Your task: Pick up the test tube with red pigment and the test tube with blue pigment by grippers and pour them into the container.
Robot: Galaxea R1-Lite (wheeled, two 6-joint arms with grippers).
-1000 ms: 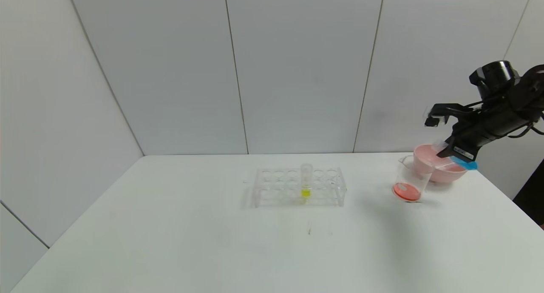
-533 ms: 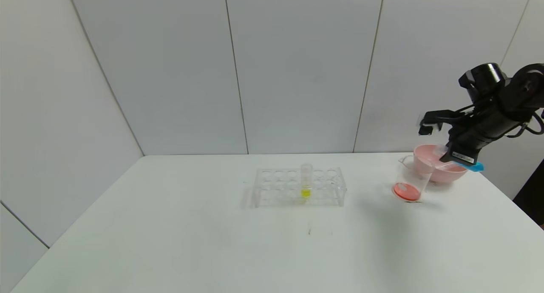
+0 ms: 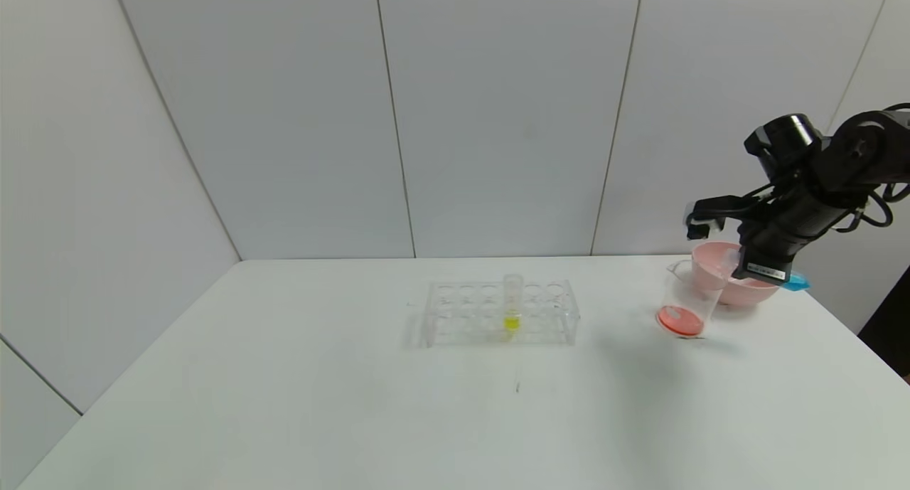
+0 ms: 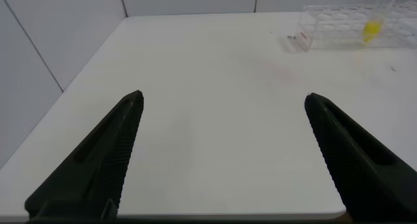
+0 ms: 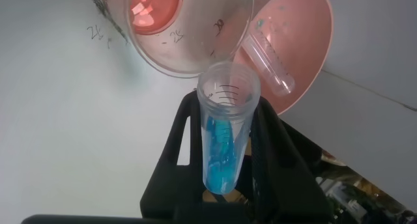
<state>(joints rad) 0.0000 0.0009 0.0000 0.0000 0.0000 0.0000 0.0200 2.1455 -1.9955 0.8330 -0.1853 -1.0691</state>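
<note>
My right gripper [image 3: 741, 262] is shut on the test tube with blue pigment [image 3: 790, 281] and holds it tilted, its open mouth toward the container [image 3: 684, 298] and just above its far rim. In the right wrist view the tube [image 5: 225, 142] sits between the jaws of the gripper [image 5: 226, 103], with blue liquid spread along its lower half. The container [image 5: 186, 35] is a clear beaker with red liquid at its bottom. No tube with red liquid shows. My left gripper [image 4: 223, 95] is open and empty above bare table, out of the head view.
A pink bowl [image 3: 746, 291] stands right behind the beaker; an empty clear tube [image 5: 273, 62] lies in it. A clear tube rack [image 3: 501, 312] with a yellow-liquid tube [image 3: 512, 301] stands mid-table. The table's right edge is near the bowl.
My right arm has moved left and a little lower with the blue tube, bringing the tube's mouth closer to the beaker's rim. Nothing else has moved.
</note>
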